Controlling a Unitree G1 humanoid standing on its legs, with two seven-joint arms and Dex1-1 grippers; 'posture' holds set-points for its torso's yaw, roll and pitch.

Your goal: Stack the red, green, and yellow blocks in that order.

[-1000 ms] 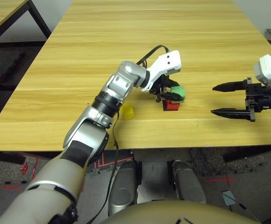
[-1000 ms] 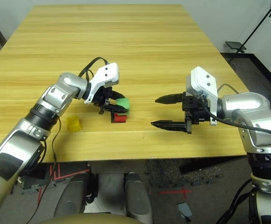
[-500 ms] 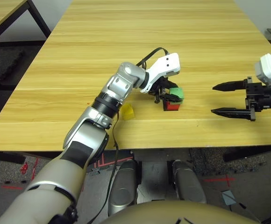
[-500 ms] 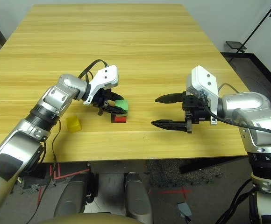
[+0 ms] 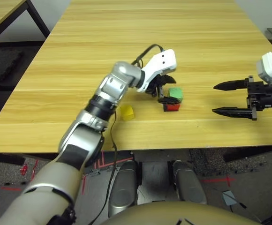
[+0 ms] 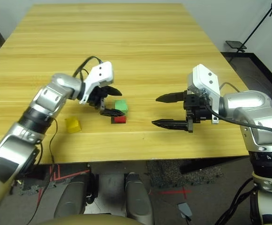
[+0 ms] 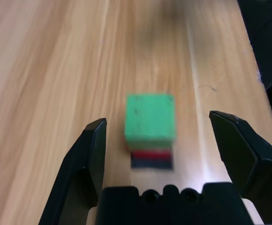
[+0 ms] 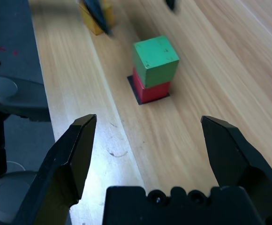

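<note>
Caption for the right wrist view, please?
Small matte green cube resting on the red cube, framed by the right gripper's open jaws.

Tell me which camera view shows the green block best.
The right wrist view: the green block shows its top and two sides, sitting squarely on the red block. The left wrist view shows it blurred, mostly from above. Both eye views show it small, beside the left gripper.

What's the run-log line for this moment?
stack: green block on red block | yellow block apart on table | left gripper open, empty | right gripper open, idle
</note>
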